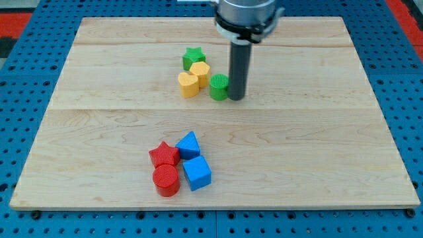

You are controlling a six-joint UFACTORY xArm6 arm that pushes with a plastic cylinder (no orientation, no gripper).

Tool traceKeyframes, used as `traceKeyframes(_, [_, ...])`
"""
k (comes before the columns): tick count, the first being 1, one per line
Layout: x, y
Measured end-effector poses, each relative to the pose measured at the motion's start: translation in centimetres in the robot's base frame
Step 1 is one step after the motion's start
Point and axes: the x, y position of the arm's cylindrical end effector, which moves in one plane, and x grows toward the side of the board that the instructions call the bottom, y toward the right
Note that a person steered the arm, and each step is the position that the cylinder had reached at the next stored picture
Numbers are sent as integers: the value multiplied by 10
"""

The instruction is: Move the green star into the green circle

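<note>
The green star (pixel 193 55) lies near the view's top centre of the wooden board (pixel 317 132). It touches a yellow hexagon block (pixel 199 70) just below it. The green circle (pixel 219 86) stands right of a yellow heart block (pixel 188 84), below and right of the star. My tip (pixel 236 98) is down on the board right beside the green circle, on its right side, touching or nearly touching it. The rod rises straight up from there to the arm's head at the view's top.
A second cluster sits lower on the board: a red star (pixel 163 155), a red cylinder (pixel 166 180), a blue block (pixel 189 143) and a blue cube (pixel 197 172). Blue pegboard (pixel 26 92) surrounds the board.
</note>
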Motion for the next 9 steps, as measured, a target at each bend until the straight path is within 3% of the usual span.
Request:
traceKeyframes(1, [0,-25])
traceKeyframes(2, [-11,23])
traceKeyframes(4, [-161,30])
traceKeyframes(9, [-130,-122])
